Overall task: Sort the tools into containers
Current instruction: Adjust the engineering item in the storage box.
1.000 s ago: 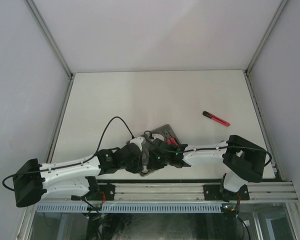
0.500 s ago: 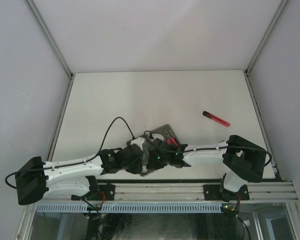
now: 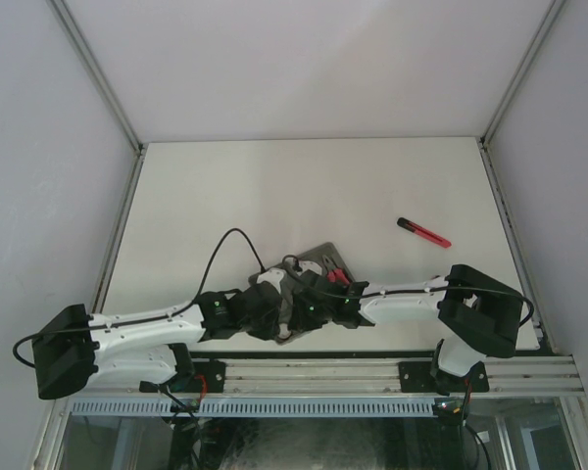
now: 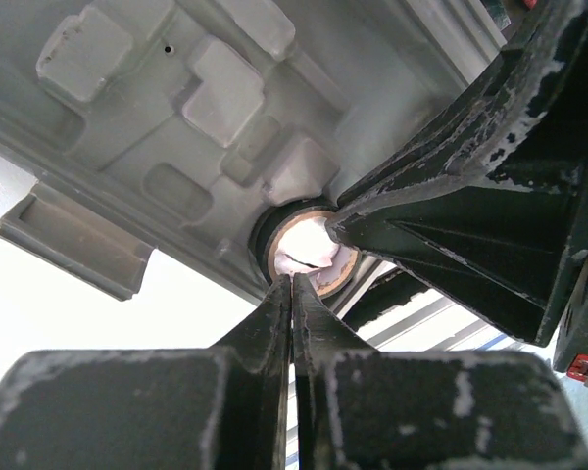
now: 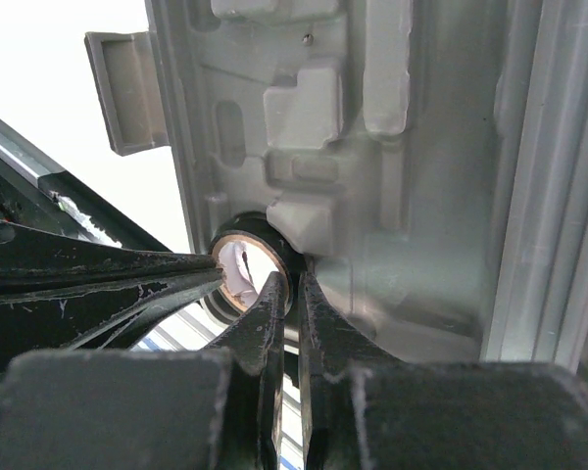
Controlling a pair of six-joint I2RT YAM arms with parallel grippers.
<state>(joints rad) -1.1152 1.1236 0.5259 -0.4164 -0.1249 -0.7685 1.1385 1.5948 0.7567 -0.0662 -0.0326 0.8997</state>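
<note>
The grey case (image 3: 320, 257) lies open near the front edge, its moulded recesses filling both wrist views (image 4: 176, 108) (image 5: 421, 147). Red-handled tools (image 3: 337, 278) rest in it. Both arms meet over its near end. A black ring (image 4: 304, 250) with a tan inner face sits at the case's edge. My left gripper (image 4: 292, 279) is shut, tips against the ring's lower rim. My right gripper (image 5: 292, 277) is pinched on the ring's wall (image 5: 250, 259), one finger inside and one outside. A slim red-black stick tool (image 3: 423, 232) lies alone on the table to the right.
The case's latch tab (image 4: 73, 240) sticks out over the white table (image 3: 274, 186). The aluminium rail (image 3: 372, 370) runs just below the grippers. White walls (image 3: 304, 59) enclose the table on three sides.
The left arm has crept a little down toward the case and its jaws have stayed fully together. The right arm and the stick tool have not moved.
</note>
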